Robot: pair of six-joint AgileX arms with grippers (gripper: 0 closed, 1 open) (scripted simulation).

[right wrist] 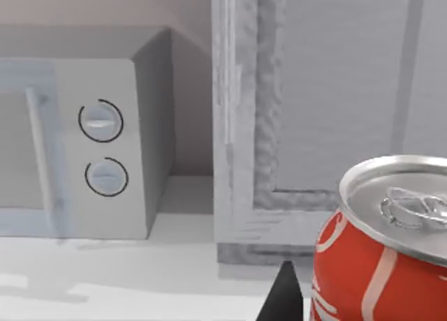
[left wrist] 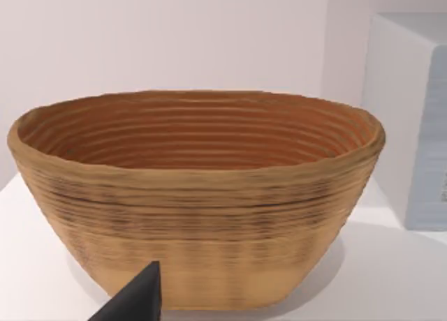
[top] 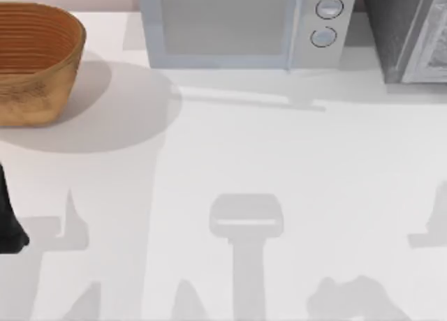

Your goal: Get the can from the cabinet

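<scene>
The white table (top: 293,167) spans the scene, with the grey cabinet (top: 408,31) at its far right corner, door shut as seen from the right wrist view, and a microwave (top: 244,24) beside it along the far edge. At the far left sits a woven wicker basket (top: 35,59). The left arm is parked at the table's left edge, its gripper (left wrist: 136,296) facing the basket; whether those fingers are open or shut cannot be told. The red soda can (right wrist: 380,251) looms right against the right wrist camera, out in front of the cabinet — it looks held by the right gripper (right wrist: 283,296), though the fingers' grip on it cannot be made out. The fetch seems largely done; the next move likely calls for carrying the can clear and setting it down upright — perhaps towards the basket.
</scene>
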